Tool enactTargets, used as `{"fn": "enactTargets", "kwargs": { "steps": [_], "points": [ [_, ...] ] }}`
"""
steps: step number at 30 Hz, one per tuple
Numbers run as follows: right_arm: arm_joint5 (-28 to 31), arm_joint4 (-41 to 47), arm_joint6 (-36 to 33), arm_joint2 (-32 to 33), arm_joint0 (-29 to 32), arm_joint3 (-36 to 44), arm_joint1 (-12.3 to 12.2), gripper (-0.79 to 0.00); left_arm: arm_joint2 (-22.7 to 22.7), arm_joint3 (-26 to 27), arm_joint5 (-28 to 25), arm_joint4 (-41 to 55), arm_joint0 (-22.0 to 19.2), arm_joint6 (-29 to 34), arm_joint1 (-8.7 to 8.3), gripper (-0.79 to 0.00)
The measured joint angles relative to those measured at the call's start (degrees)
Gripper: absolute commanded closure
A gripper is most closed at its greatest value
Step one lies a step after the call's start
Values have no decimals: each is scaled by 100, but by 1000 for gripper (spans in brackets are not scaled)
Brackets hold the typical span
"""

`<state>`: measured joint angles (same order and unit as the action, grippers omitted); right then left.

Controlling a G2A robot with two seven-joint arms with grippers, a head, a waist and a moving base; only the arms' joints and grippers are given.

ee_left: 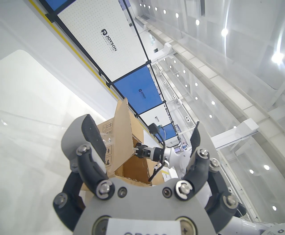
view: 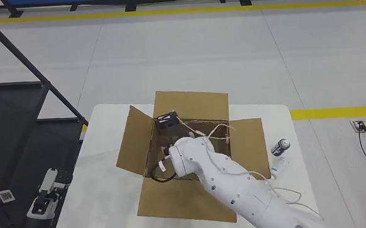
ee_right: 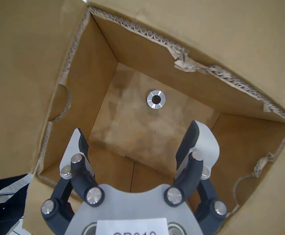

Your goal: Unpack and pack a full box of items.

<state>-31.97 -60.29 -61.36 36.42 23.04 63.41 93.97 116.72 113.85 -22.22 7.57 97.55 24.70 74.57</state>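
Hanging inside the open cardboard box (ee_right: 44,66), the right gripper (ee_right: 136,128) holds its dark padded fingers spread wide above a shiny metal ring (ee_right: 156,99) lying flat on the scuffed brown floor. The box, its torn corrugated flaps folded outward, stands on a white round-cornered table (view: 111,181). The left gripper (ee_left: 142,122), equally spread, sits beside the table's left edge. A dark can (view: 280,147) and clear bottle (view: 279,166) sit near the right edge.

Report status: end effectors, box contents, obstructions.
Left end effector open, beside table. Right end effector open inside brown cardboard box. Silver metal ring on box floor, ungrasped. Nothing between them.
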Motion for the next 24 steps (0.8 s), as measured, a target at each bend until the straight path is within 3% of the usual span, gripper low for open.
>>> {"fn": "enactTargets", "kwargs": {
  "steps": [7, 10, 16, 23, 24],
  "points": [
    [-598, 785, 1066, -111, -234, -1601, 529, -785, -1, 1, 1, -2, -1, 0, 0, -785],
    [-764, 1036, 1618, -66, -240, -1992, 698, -720, -1, 1, 2, -2, -1, 0, 0, -785],
    [-626, 1528, 2482, 122, -330, -2735, 946, -653, -1, 1, 2, -2, -1, 0, 0, -785],
    [-149, 1948, 2880, 263, -569, -3601, 1180, -591, -1, 1, 1, -2, -1, 0, 0, -785],
    [-113, 1976, 2919, 268, -595, -3687, 1210, -551, -1, 1, 1, -2, -1, 0, 0, -785]
  ]
}}
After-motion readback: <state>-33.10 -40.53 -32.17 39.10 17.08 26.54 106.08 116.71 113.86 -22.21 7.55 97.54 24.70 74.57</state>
